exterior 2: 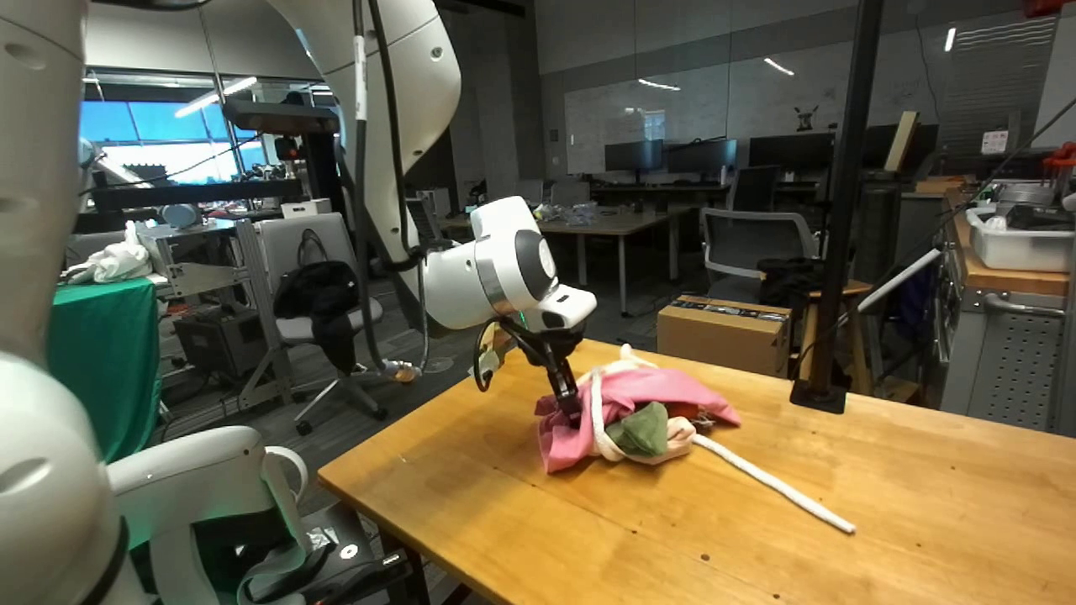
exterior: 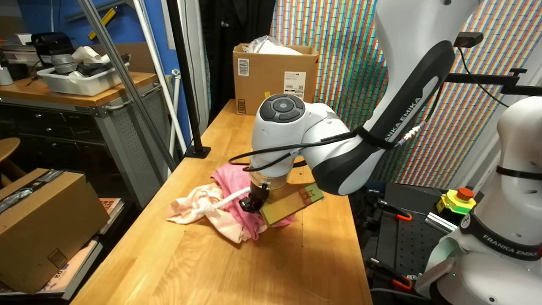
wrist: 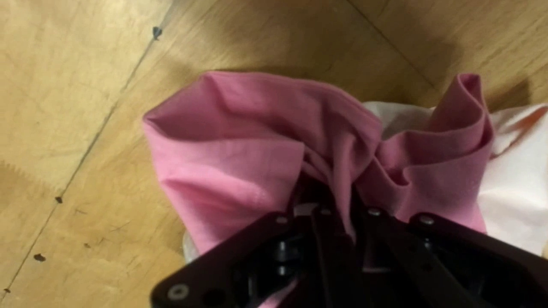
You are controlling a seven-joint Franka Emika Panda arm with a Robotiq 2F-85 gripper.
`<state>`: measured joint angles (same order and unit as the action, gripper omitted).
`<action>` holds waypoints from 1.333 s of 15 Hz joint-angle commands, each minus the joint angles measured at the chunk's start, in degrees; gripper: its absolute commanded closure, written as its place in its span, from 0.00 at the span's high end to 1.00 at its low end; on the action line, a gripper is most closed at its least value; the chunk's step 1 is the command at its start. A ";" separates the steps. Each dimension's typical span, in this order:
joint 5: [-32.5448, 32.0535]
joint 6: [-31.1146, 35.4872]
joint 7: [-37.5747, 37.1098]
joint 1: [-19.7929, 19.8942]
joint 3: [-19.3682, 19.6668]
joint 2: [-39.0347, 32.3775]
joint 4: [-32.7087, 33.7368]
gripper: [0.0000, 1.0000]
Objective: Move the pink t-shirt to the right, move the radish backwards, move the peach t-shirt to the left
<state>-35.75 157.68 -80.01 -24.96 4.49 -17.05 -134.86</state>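
The bright pink t-shirt (exterior: 232, 177) lies crumpled on the table in both exterior views, heaped over part of the peach t-shirt (exterior: 186, 208). My gripper (exterior 2: 570, 410) reaches down into the pink cloth near one end of the heap. In the wrist view its fingers are shut on a pinched fold of the pink t-shirt (wrist: 239, 167), which bunches up between them. The radish (exterior 2: 644, 430) shows its green leaves and a bit of red, partly covered by pink cloth. Pale cloth of the peach t-shirt (exterior 2: 679, 435) sticks out beside the leaves.
A white cord (exterior 2: 777, 486) loops around the heap, its loose end lying across the wooden table (exterior 2: 521, 521). A black post (exterior 2: 828, 336) is fixed at the table edge. At the far end of the table stands a large cardboard box (exterior: 262, 80).
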 commanded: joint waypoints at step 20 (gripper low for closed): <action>-11.69 -17.06 -1.28 9.40 -17.45 39.44 -9.26 0.06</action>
<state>-48.51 141.95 -85.01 -18.53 -10.73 17.40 -142.92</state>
